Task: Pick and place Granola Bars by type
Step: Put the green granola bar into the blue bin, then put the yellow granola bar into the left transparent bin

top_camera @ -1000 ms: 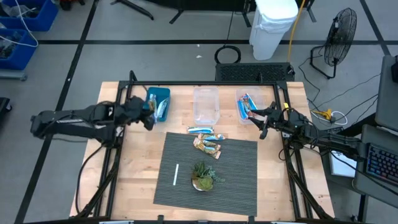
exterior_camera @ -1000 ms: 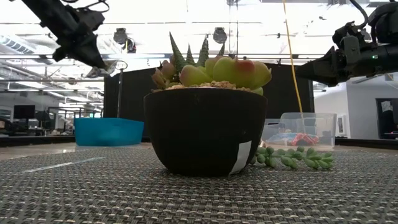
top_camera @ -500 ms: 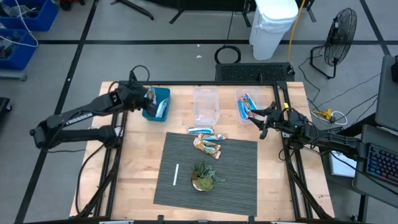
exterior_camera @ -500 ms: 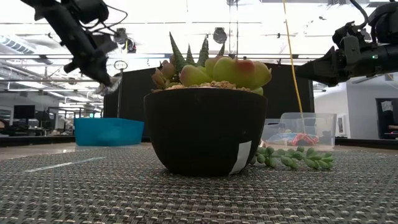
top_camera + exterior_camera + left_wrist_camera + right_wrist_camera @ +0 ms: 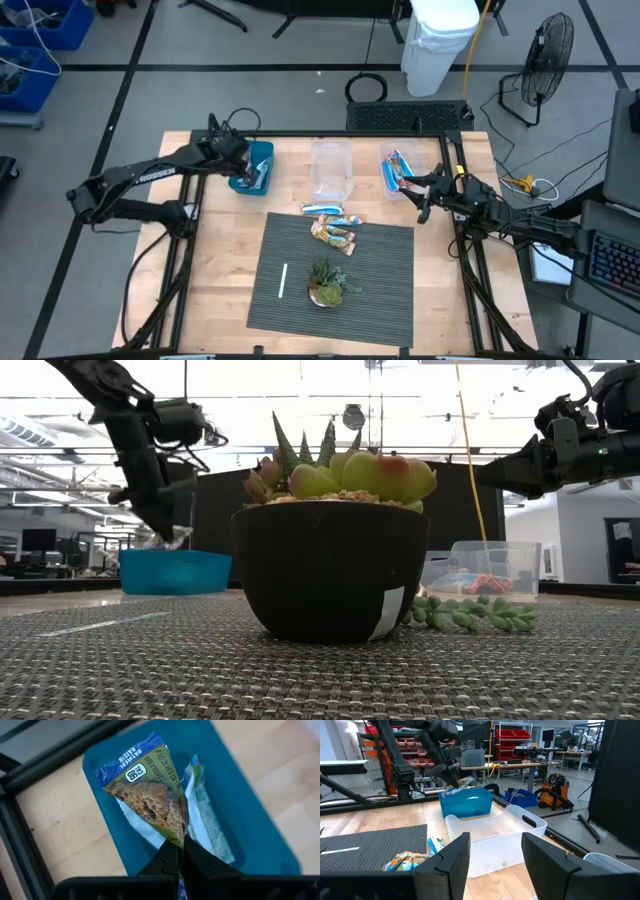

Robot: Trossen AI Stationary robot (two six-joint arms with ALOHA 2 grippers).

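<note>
My left gripper [image 5: 248, 170] is over the blue bin [image 5: 262, 152] at the table's far left, shut on a tan-and-blue granola bar [image 5: 150, 795]. A silvery-blue bar [image 5: 207, 822] lies in that bin. In the low view the gripper [image 5: 168, 538] hangs just above the bin's rim [image 5: 175, 555]. More bars lie at the mat's far edge, a silvery-blue one [image 5: 325, 210] and tan ones [image 5: 335, 234]. Blue-and-red bars [image 5: 395, 170] lie in the right clear bin. My right gripper [image 5: 415, 196] waits beside that bin, open and level. My left gripper pinches one narrow end of the bar's wrapper [image 5: 180, 834] between its two fingers. The fingers slant down from the table's left side. The bar sticks out beyond the fingertips over the blue bin, its far end [image 5: 178, 543] just above the rim.
An empty clear bin [image 5: 331, 170] stands between the blue bin and the right one. On the dark mat [image 5: 380, 290] stand a potted plant [image 5: 328, 283] and a thin white stick [image 5: 283, 280]. A black frame [image 5: 300, 133] runs along the table's far edge.
My left gripper has swung from the table's left side toward the blue bin and come down over it, tipping further downward. It has stayed shut on the tan-and-blue bar, which has travelled with it.
</note>
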